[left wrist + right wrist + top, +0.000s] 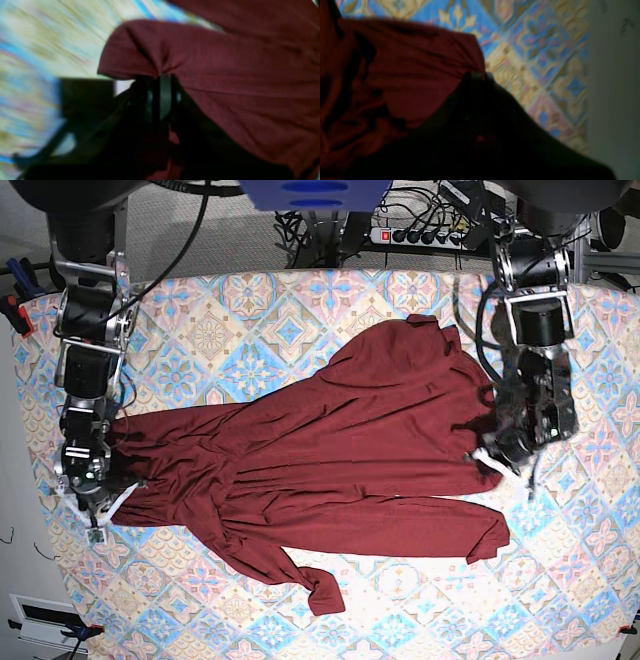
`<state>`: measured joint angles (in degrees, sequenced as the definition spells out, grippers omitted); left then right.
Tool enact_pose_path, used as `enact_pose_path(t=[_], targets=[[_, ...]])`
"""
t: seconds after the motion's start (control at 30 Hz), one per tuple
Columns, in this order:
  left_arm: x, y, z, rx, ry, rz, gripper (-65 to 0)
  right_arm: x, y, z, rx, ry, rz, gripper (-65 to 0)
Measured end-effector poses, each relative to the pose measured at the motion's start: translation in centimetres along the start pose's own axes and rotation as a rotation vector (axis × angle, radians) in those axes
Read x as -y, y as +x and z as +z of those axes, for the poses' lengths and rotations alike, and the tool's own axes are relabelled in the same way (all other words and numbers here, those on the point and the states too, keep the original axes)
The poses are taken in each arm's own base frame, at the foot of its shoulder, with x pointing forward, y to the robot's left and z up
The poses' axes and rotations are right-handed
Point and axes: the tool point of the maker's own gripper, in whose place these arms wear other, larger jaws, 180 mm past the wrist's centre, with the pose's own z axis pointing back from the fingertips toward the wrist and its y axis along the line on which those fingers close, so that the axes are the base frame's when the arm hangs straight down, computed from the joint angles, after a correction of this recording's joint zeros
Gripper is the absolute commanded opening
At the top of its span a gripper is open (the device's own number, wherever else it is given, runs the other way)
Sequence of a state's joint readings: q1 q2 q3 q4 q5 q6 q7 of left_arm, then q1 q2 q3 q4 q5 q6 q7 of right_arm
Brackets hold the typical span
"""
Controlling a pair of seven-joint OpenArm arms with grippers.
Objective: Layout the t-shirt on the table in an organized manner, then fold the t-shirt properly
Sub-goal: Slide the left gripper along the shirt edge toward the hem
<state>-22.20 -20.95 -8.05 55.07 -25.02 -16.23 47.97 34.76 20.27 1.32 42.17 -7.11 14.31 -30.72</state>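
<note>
In the base view the right arm was on the left side, its fingers [93, 498] down at the counter [330, 290] edge and pinched shut on the left end of the shirt [330, 450]. The right wrist view backed that up: fingers [480, 75] closed on a bunched fold of maroon cloth [415, 67], with the tiled counter [532, 55] behind it and a plain grey strip along the right edge of that picture. That view was pretty blurry though, so no detail on the pads.

The shirt itself was stretched out sideways across the middle of the counter, lying on it, wrinkled and fanned wider toward the right. One long sleeve ran along the lower edge out to the right, and another piece trailed down toward the near edge and ended in a knotty little bunch.

Over on the right of the base view, the left arm's fingers [497, 455] were clamped on the shirt's right edge. The left wrist view showed it close up: fingers [163, 80] shut tight on a pinch of fabric [225, 75], creases radiating out from the grip, counter [50, 45] smeared with motion blur.

Behind the counter was a power strip [425, 235] with cables. No readable brand, label or writing anywhere, and the shirt was plain.
</note>
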Motion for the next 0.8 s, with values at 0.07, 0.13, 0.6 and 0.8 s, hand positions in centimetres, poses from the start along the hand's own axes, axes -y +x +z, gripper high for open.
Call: enact_pose_path(t=[0.07, 0.13, 0.6, 0.8], targets=[[-0.4, 2.3, -0.3, 0.034, 0.023, -0.012, -65.0, 0.0, 0.9, 0.2, 0.024, -0.001, 0.001, -64.3], [-0.5, 4.3, -0.9, 0.053, 0.036, -0.005, -65.0, -0.1, 1.2, 0.2, 0.033, 0.002, -0.002, -64.3], [-0.7, 14.3, -1.5, 0.212, 0.081, 0.007, -65.0, 0.0, 0.6, 0.2, 0.018, -0.002, 0.002, -64.3], [-0.9, 13.9, -1.7, 0.198, 0.086, 0.011, -65.0, 0.1, 0.7, 0.2, 0.019, -0.003, 0.002, -64.1]])
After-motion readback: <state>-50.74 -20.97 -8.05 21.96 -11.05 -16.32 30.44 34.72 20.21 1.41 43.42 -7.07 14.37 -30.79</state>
